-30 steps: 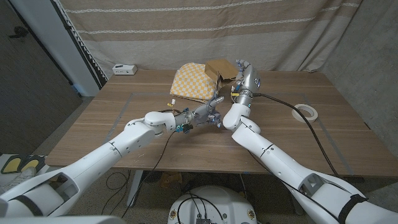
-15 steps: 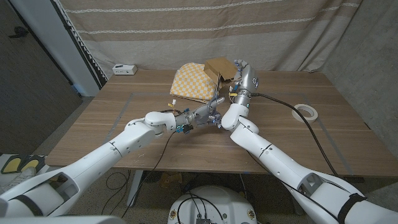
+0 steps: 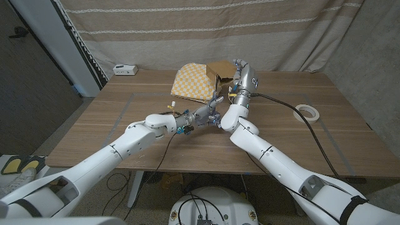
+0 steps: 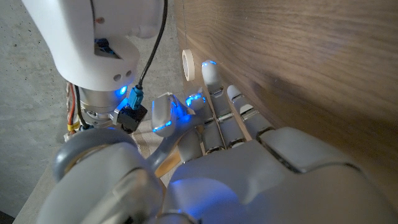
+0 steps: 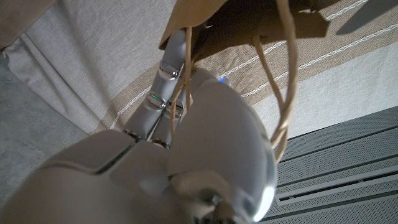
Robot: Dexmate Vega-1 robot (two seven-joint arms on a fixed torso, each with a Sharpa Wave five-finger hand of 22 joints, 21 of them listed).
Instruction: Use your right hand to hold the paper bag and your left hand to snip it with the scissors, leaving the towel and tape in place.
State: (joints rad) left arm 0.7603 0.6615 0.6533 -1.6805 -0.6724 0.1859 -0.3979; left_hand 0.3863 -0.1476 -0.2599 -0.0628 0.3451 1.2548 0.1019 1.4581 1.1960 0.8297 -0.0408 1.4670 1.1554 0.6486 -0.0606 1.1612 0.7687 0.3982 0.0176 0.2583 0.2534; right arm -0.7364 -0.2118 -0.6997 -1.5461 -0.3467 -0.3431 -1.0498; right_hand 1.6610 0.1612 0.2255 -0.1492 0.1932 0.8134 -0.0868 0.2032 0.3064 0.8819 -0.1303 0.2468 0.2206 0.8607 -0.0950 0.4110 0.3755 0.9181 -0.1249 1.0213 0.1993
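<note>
The right hand (image 3: 242,74) is raised at the far side of the tabletop (image 3: 281,137), its fingers (image 5: 166,65) closed on the rim of the bag (image 3: 222,69); the right wrist view shows the twine handles (image 5: 283,93) draped over the hand, so the bag appears to be held up off the surface to present an edge for cutting. The bag sits just beside the checked towel (image 3: 190,83), possibly touching it. The left hand (image 3: 209,112) is raised over the middle of the tabletop, below the bag, fingers (image 4: 214,93) extended fairly straight. The scissors cannot be made out with certainty: a dark and blue item near the left wrist may be part of the arm, so whether that hand grips anything cannot be told. The tape (image 3: 309,112) lies well apart on the robot's right, clear of both arms. Judged stage: bag secured, cut not yet made; the left hand needs to rise toward the bag without brushing the towel.
</note>
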